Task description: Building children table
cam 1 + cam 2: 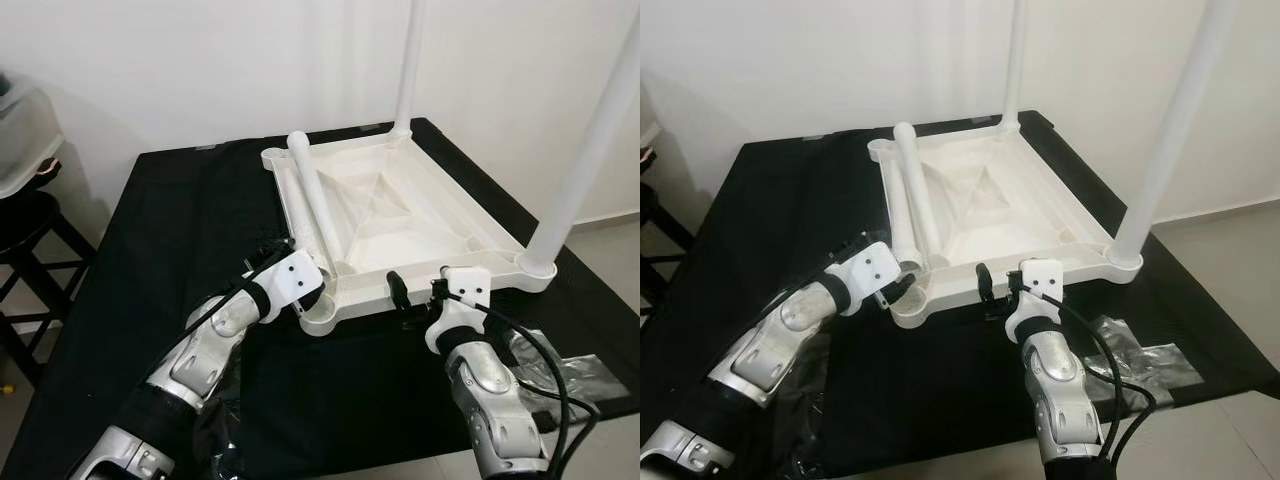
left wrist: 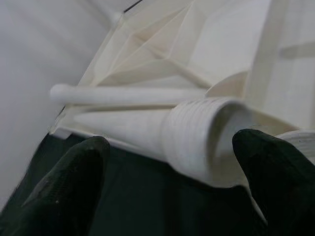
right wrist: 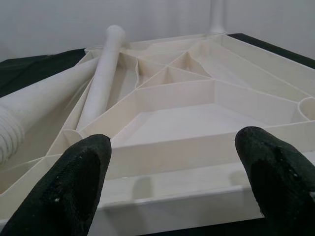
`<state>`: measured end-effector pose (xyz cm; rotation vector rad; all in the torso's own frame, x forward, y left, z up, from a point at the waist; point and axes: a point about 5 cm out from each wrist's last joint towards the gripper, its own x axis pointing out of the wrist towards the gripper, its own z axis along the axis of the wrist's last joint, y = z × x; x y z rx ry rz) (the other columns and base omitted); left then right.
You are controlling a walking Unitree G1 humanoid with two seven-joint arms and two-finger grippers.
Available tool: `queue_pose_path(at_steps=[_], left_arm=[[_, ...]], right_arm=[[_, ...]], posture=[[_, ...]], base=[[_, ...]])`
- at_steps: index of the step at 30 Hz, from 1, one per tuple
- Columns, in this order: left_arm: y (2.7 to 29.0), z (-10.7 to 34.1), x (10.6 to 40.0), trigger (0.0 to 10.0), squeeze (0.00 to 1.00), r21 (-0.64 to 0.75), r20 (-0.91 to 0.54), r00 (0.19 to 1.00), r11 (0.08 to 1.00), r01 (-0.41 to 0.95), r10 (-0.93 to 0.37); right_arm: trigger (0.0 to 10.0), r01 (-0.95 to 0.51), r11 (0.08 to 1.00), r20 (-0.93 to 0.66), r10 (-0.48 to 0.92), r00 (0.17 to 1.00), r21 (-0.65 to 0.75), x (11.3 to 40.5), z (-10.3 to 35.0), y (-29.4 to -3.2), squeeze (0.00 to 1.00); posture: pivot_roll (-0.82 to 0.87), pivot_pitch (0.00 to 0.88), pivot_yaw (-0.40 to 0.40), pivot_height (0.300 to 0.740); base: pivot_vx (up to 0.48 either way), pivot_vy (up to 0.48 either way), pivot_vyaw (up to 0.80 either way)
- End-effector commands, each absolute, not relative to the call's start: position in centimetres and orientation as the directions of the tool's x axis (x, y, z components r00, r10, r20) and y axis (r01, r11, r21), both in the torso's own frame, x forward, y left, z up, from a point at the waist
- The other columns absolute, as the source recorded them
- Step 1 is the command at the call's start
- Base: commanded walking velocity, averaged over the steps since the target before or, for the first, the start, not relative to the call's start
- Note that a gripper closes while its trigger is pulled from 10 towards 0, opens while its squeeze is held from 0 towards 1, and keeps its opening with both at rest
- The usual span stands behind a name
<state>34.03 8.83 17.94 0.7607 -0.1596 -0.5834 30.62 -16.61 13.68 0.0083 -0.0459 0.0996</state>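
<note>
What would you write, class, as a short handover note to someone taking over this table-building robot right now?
Left claw: open, its fingers either side of a loose leg's threaded end at the near-left corner.
Right claw: open, at the tabletop's near edge, holding nothing.
The white tabletop lies upside down on the black cloth.
Done: two legs stand upright, far-right and near-right.
Left: two loose legs lying along the left side need fitting in the left corners.
</note>
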Motion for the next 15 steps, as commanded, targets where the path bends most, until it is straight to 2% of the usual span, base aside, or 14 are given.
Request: queue_pose_path(at_steps=[1,8,15], left_arm=[[9.0,17.6,34.5,10.0,0.00,0.694,-0.084,0.854,0.585,0.420,-0.514],[8.9,17.5,35.2,10.0,0.00,0.697,-0.093,0.880,0.601,0.391,-0.465],[7.4,17.7,36.2,10.0,0.00,0.678,-0.120,0.892,0.620,0.395,-0.437]], right_arm=[[10.0,-0.114,0.993,0.029,0.113,0.993,0.013,30.5,13.4,-16.1,0.00],[10.0,-0.114,0.993,0.027,0.114,0.993,0.011,30.5,13.4,-16.1,0.00],[10.0,-0.112,0.994,0.024,0.112,0.993,0.011,30.5,13.4,-16.1,0.00]], posture=[[-0.02,0.076,0.070,0.740],[-0.02,0.076,0.072,0.740],[-0.03,0.080,0.073,0.740]], base=[[0.000,0.000,0.00],[0.000,0.000,0.00],[0.000,0.000,0.00]])
